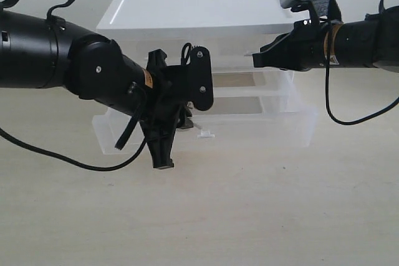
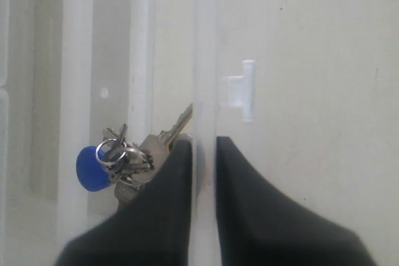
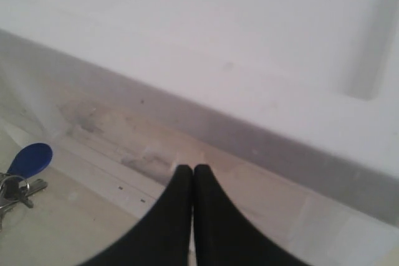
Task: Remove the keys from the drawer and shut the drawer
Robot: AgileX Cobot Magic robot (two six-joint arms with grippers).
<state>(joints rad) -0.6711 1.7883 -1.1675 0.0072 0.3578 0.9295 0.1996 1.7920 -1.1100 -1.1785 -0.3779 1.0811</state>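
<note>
The drawer [image 1: 268,129] stands pulled out at the bottom of a translucent cabinet, its white tab handle [image 2: 243,90] at the centre of the front. The keys [image 2: 134,154], with their round blue fob [image 2: 92,167], lie inside just behind the front wall. My left gripper [image 2: 204,144] points down and straddles that front wall [image 2: 204,42], one finger inside beside the keys and one outside. Both fingers press on the wall. My right gripper [image 3: 192,169] is shut on nothing and hovers high by the cabinet's upper right [image 1: 255,59]. The fob [image 3: 31,159] also shows in its view.
The cabinet has a white tray-like top [image 1: 193,4] and smaller translucent drawers [image 1: 249,80] above the open one. It sits on a pale tabletop [image 1: 249,216]. Black cables hang from both arms, one looping over the table at the left [image 1: 75,165].
</note>
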